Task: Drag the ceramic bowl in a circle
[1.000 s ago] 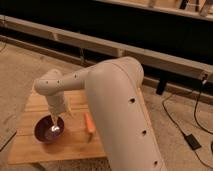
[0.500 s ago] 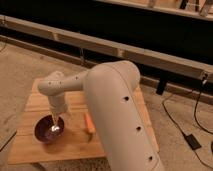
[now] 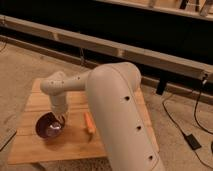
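A wooden worktop (image 3: 75, 147) is seen on a carpeted floor (image 3: 20, 70), with the robot's large white arm (image 3: 117, 105) bent over it from the right. The ceramic bowl (image 3: 46, 128), dark purple and glossy inside, is placed upright on the left part of the worktop, near its front edge. The end effector (image 3: 60, 121) is lowered at the bowl's right rim, reaching into the bowl; whether it is wide or narrow cannot be told. An orange carrot (image 3: 89, 123) is laid just right of the bowl, apart from it. A black cable (image 3: 172, 117) is trailed across the floor at right.
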Controlling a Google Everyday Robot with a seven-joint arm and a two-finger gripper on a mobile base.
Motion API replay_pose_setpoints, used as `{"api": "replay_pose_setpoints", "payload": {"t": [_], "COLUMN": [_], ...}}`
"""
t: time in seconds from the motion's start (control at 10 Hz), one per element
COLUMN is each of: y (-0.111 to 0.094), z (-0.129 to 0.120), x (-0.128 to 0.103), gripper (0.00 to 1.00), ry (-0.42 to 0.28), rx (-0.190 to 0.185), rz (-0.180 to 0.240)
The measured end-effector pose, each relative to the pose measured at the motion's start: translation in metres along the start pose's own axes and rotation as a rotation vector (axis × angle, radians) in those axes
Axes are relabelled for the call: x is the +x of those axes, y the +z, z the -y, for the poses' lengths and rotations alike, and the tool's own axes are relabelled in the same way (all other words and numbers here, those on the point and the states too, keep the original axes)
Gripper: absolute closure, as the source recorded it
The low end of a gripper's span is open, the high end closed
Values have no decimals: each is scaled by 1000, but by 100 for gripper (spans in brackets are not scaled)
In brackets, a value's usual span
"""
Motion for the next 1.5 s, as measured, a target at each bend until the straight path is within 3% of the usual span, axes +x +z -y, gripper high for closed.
{"api": "replay_pose_setpoints", "payload": {"t": [0.5,0.9,1.2,1.5], "y": [-6,-13,-17,-14], "z": [49,75,68,29], "x": [-11,-39,-63,-79], "gripper": [100,100,100,100], "ry": [110,139,98,17], "rx": [23,33,35,31], "rz": [4,37,60,57]}}
